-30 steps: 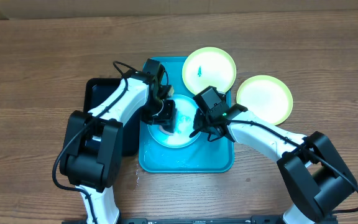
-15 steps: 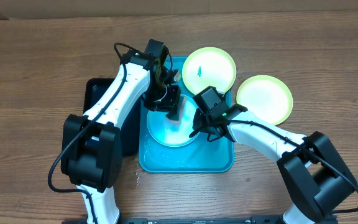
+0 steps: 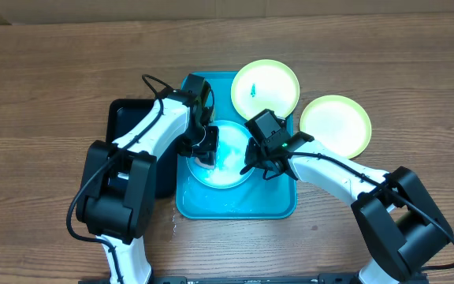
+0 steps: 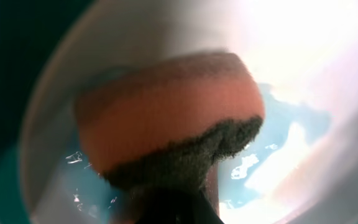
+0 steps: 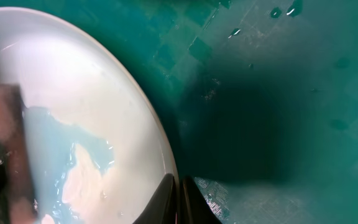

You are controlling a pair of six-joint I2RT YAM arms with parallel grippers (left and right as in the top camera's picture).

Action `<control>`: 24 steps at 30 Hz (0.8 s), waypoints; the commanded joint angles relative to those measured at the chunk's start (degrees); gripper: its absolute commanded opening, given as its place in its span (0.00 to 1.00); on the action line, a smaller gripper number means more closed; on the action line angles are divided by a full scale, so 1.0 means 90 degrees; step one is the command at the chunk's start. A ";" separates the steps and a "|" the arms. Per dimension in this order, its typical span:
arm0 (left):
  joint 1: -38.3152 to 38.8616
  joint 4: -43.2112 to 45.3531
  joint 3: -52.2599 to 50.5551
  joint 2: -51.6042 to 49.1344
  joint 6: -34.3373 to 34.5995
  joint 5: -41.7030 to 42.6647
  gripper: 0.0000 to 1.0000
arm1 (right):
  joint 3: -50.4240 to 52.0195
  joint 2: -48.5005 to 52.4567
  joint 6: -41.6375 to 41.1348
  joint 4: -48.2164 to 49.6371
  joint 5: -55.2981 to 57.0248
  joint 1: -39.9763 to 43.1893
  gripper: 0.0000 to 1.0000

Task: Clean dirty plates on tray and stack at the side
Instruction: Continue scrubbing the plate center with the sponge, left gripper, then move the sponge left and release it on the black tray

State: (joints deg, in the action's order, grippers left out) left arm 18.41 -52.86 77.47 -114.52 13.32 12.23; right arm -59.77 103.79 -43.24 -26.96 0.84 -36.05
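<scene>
A light blue plate (image 3: 228, 158) lies on the turquoise tray (image 3: 243, 202), with watery streaks across its pale centre (image 5: 73, 112). My left gripper (image 3: 205, 148) is shut on an orange sponge (image 4: 166, 115), whose soft orange side presses on the left part of the plate (image 4: 316, 74). On the plate's right rim my right gripper (image 5: 179, 202) is shut, with one finger on each side of it. A lime-green plate (image 3: 265, 87) with a small teal smudge overlaps the tray's far right corner. Another lime-green plate (image 3: 335, 126) rests on the table to the right.
A smaller black tray (image 3: 124, 130) lies on the wooden table left of the turquoise one, under my left arm. Water drops dot the tray floor (image 5: 278, 93). The sponge shows blurred at the left edge of the right wrist view.
My left gripper swept the sponge up to the plate's far edge, then came back down to the plate's left side. The right gripper stayed on the rim.
</scene>
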 commanded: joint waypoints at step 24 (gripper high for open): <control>-0.1678 -0.2334 0.1489 0.1071 0.0024 -0.1768 0.04 | -0.0019 0.0090 0.0002 0.0034 -0.0007 -0.0029 0.04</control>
State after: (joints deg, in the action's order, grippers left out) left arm 4.47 -73.87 90.91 -105.80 7.60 11.05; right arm -59.77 103.79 -43.22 -27.00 0.84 -36.05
